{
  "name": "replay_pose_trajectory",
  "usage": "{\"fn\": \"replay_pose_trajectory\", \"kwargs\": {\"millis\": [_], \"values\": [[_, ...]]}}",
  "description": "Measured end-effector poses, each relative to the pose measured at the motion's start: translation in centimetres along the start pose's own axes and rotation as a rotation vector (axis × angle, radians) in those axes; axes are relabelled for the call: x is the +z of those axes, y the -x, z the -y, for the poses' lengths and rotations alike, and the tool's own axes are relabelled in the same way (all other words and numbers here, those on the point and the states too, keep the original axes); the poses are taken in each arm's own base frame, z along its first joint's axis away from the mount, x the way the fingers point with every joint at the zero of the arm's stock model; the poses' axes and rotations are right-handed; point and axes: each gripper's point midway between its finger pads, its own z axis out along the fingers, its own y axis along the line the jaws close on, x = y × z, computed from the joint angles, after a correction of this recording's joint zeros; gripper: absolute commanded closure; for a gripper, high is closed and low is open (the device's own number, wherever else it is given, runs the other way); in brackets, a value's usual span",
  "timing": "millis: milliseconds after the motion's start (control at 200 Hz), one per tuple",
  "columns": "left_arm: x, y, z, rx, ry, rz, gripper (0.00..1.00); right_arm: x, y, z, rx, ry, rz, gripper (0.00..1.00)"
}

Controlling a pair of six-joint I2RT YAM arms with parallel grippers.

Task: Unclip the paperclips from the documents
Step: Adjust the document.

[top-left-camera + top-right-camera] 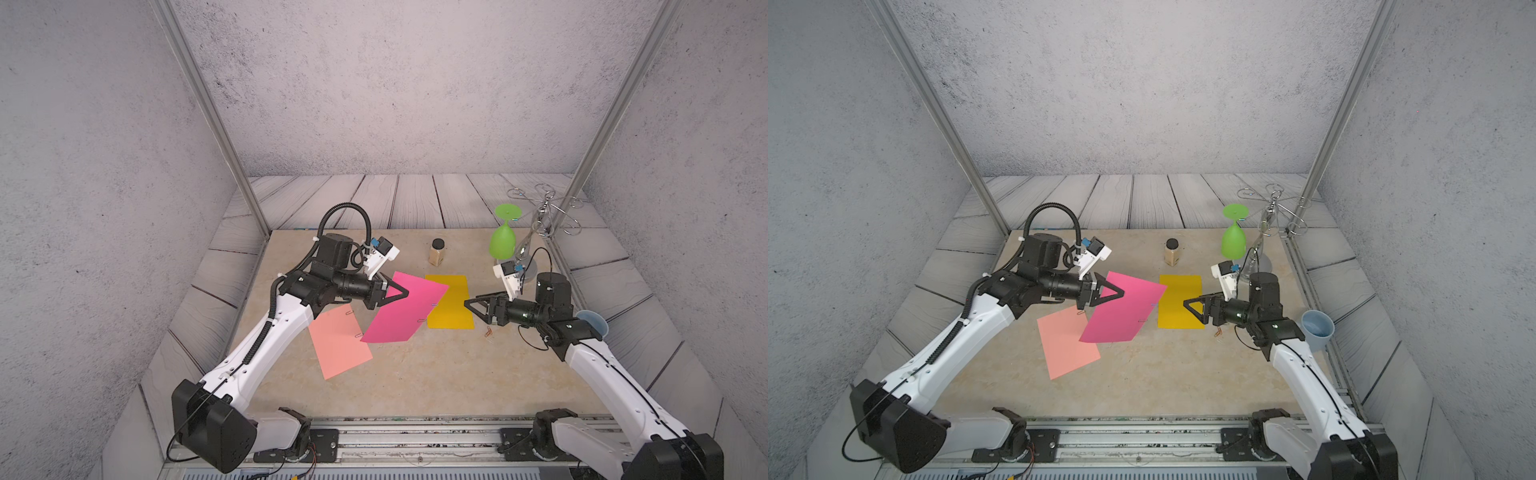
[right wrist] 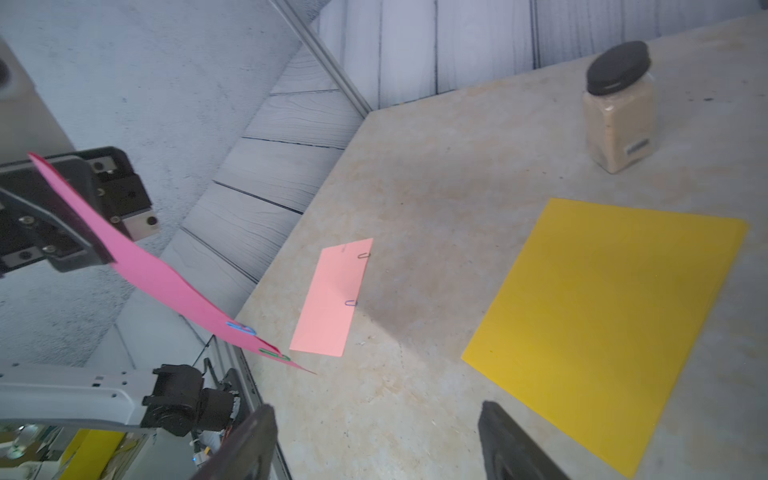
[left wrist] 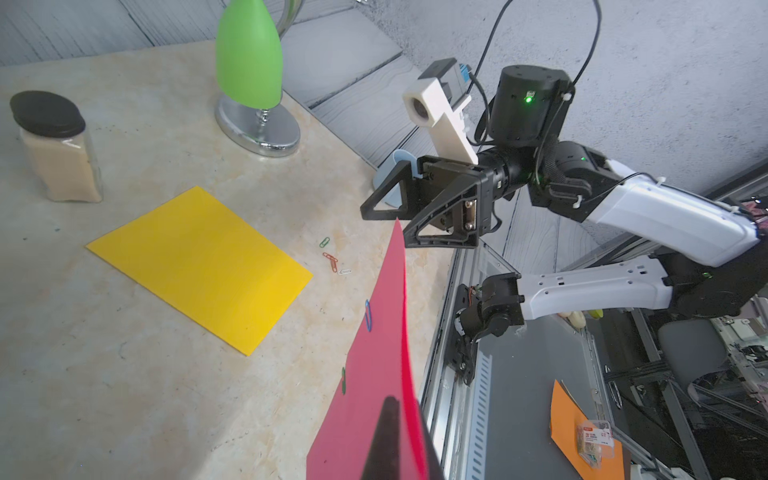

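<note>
Left gripper (image 1: 405,293) clamps the floppy magenta sheet (image 1: 409,318), centre frame; right gripper (image 1: 473,311) gapes empty. I'd pinch the blue clip (image 3: 368,316) by its loop.

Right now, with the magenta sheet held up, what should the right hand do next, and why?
Probably reach the open, empty right hand toward the blue clip on the magenta sheet. The left hand pinches that sheet off the table, its clipped edge facing the right hand, with a green clip beside it.
</note>
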Motion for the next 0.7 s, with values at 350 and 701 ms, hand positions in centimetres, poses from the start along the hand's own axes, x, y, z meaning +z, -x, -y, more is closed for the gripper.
{"fn": "replay_pose_trajectory", "kwargs": {"millis": [350, 701], "values": [[-0.1, 1.6, 1.9, 0.008, -0.105, 0.031, 1.00, 2.2, 2.4, -6.8, -0.162, 0.268, 0.005, 0.15], [0.5, 1.9, 2.2, -0.001, -0.145, 0.036, 1.00, 3.3, 4.0, -10.0, -0.208, 0.398, 0.024, 0.59]]}}
